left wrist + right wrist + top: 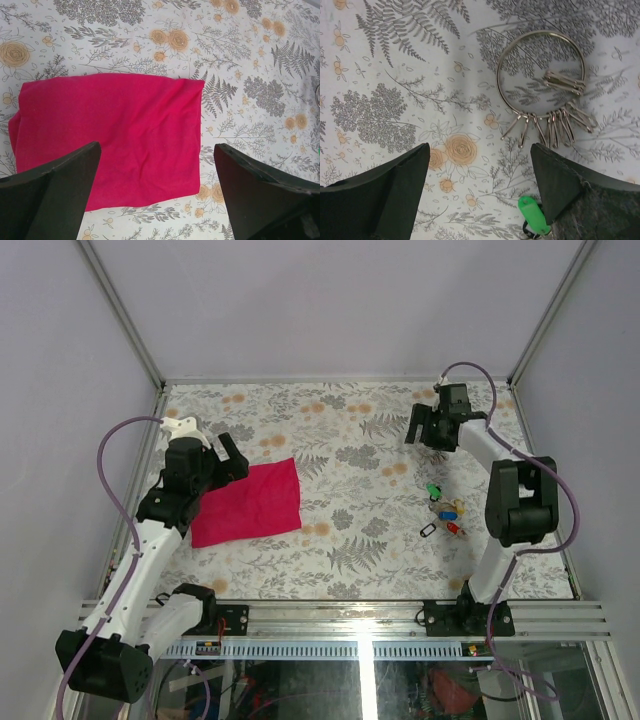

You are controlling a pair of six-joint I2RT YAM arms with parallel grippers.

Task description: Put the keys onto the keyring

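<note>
The keys (446,512) lie in a small cluster on the flowered table, right of centre, with green, yellow, blue and red tags. One green tag (534,214) shows at the bottom of the right wrist view. The keyring (541,75), a silvery wire loop carrying several small clips, lies flat beyond my right fingertips. My right gripper (422,426) (480,147) hovers open above bare table, nothing between its fingers. My left gripper (234,454) (157,146) stands wide open over the magenta cloth, holding nothing.
A magenta cloth (250,502) (110,140) lies flat at the left of the table. Grey walls with metal posts close in the table's far and side edges. A metal rail (360,615) runs along the near edge.
</note>
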